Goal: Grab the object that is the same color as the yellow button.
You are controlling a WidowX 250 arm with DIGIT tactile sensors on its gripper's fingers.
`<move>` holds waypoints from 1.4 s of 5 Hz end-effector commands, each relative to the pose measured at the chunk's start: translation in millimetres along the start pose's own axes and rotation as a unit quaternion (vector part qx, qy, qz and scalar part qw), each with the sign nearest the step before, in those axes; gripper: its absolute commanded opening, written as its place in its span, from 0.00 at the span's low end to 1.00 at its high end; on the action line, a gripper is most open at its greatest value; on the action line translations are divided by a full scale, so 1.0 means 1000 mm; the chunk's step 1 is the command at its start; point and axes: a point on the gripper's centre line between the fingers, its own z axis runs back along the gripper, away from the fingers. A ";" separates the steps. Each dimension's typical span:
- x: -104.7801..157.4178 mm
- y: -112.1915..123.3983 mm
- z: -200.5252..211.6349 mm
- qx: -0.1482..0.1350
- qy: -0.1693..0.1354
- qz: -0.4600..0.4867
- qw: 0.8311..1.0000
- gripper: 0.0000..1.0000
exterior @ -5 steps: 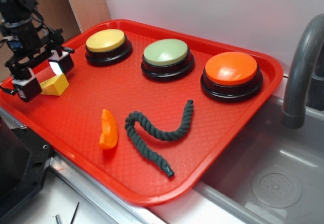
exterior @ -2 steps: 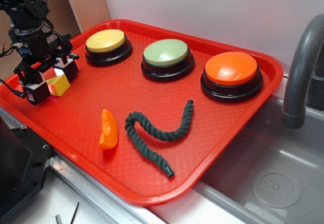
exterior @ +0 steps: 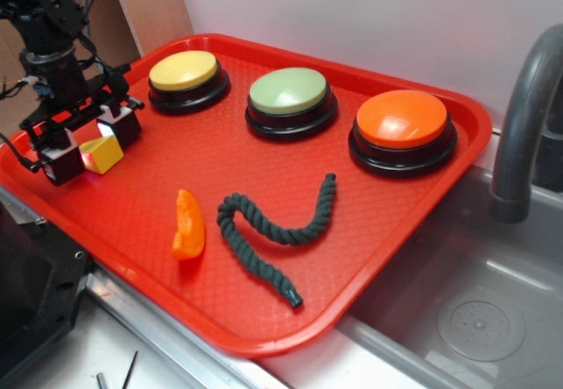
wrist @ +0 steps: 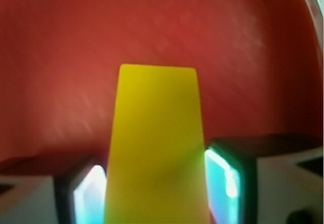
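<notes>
Red tray (exterior: 413, 222) carries everything; it sits beside a sink w/ a grey faucet (exterior: 528, 116) at its right end.

Along tray's far edge, three big dome buttons in a row: yellow button (exterior: 183, 70) nearest the far-left corner, pale green button (exterior: 288, 91) mid, orange button (exterior: 401, 118) toward the right edge. Yellow one is the color reference only; judged not a thing to grab.

The object: small yellow wedge (exterior: 102, 152), near tray's left edge, well apart from the yellow button. It looks to rest on the tray floor, not lifted as far as can be told.

Gripper (exterior: 88, 147) is down over the wedge, fingers (exterior: 120, 126) one on each side of it. Wrist view: wedge (wrist: 154, 148) fills the gap betw. both pads, narrow end pointing away from cam. Pads sit right at its flanks; most likely they press it, though view blurred. Straddling placement makes sense: flat sides give the pads parallel faces, sloped top would slip.

Distractors near tray's front edge: orange slice (exterior: 188, 223) and dark green rope (exterior: 277, 231), just beside each other, apart from gripper. Slice is nearest in hue; wedge is the truer match.

Judgement: grasp stage, closure most likely just made; lift not yet done.
</notes>
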 end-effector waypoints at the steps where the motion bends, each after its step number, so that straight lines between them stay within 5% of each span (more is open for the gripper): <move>1: 0.006 0.026 0.068 -0.083 -0.043 -0.225 0.970 0.00; 4: -0.011 0.004 0.113 -0.027 -0.021 -0.505 0.862 0.00; 5: -0.028 0.006 0.130 -0.028 -0.059 -0.549 0.833 0.00; 7: -0.038 0.013 0.145 -0.077 -0.066 -0.567 0.817 0.00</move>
